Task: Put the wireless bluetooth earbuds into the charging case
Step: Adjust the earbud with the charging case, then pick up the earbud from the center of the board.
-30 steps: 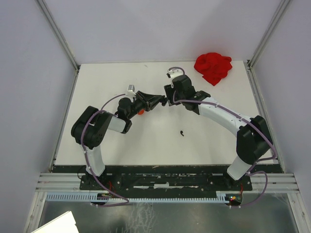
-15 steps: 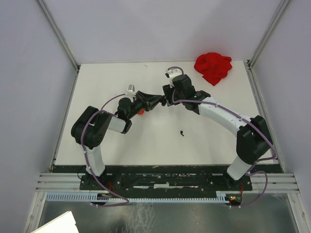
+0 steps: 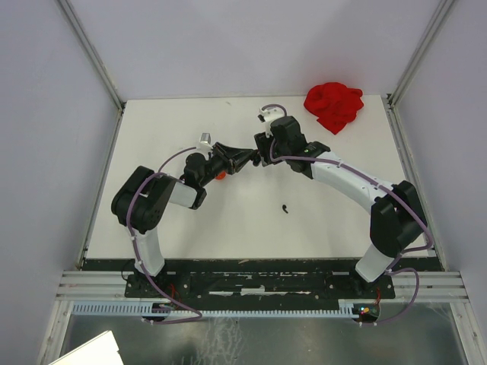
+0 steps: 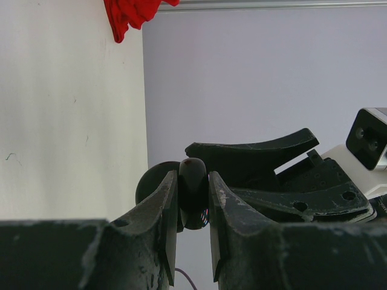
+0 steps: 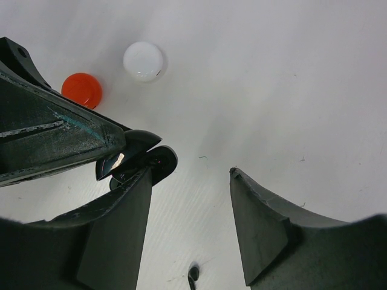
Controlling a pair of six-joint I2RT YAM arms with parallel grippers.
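My left gripper (image 4: 193, 179) is shut on a black round charging case (image 4: 193, 192), held above the table with its lid swung open (image 5: 147, 158). Right beside the case stands my right gripper (image 5: 190, 175), open with nothing between its fingers; its left fingertip (image 5: 143, 179) almost touches the case. From above, the two grippers meet mid-table, the left gripper (image 3: 252, 157) against the right gripper (image 3: 263, 155). One black earbud (image 3: 285, 207) lies on the table nearer the arm bases and shows again as a small black earbud (image 5: 193, 275) low in the right wrist view. No other earbuds are in view.
A white disc (image 5: 144, 61) and a red disc (image 5: 81, 89) lie on the table below the left arm; the red disc (image 3: 220, 175) peeks out under that arm. A crumpled red cloth (image 3: 333, 106) sits at the back right corner. Walls close the table's sides.
The right gripper has edged slightly left, closer to the held case. The left arm and the earbud on the table have not moved.
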